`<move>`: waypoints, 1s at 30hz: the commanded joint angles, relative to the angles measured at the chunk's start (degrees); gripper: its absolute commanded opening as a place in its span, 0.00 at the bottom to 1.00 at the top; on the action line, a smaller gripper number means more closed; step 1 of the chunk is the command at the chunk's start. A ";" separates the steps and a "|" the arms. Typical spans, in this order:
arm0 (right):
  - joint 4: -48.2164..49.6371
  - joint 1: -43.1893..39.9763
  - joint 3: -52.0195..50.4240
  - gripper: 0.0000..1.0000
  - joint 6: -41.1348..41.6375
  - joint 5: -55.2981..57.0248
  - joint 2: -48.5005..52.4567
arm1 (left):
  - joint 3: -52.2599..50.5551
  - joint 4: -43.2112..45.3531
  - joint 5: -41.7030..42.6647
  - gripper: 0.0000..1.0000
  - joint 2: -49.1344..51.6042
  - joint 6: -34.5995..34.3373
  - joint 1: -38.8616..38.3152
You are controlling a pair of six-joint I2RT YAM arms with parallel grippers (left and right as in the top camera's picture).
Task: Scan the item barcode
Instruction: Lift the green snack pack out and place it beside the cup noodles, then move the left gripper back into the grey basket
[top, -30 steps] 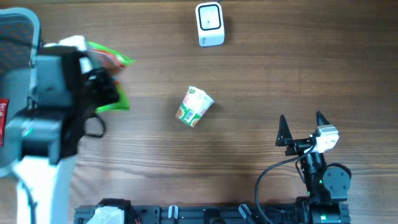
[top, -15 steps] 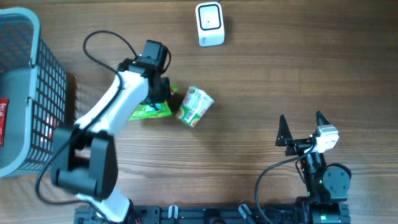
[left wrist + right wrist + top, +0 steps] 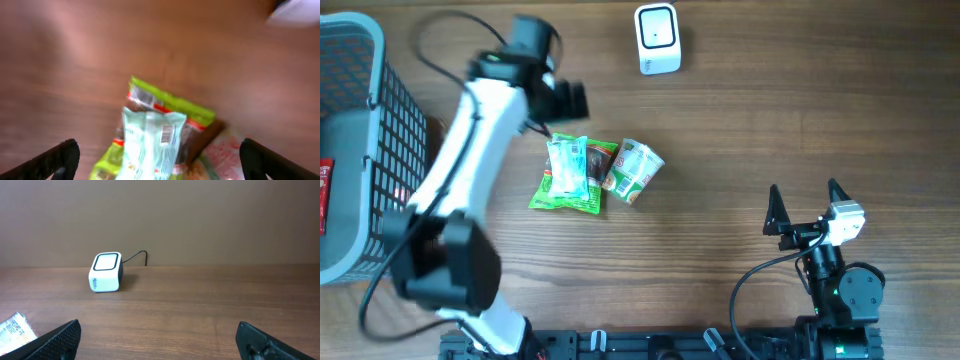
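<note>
Green packet (image 3: 573,174), flat just beside the cup (image 3: 634,171), looks light, soft and crinkly, best pinched at an edge seam; left gripper (image 3: 560,105) and right gripper (image 3: 804,192) both gape empty.

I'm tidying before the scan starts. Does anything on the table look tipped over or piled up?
Yes. The cup lies on its side in the middle of the table, right against a green packet. A pale blue packet lies on top of the green one, so they are stacked rather than spread out.
</note>
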 commanded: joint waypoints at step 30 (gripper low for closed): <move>0.26 -0.07 -0.07 1.00 -0.59 -0.85 -0.31 | 4.59 -9.20 -3.21 1.00 -14.99 -9.77 56.52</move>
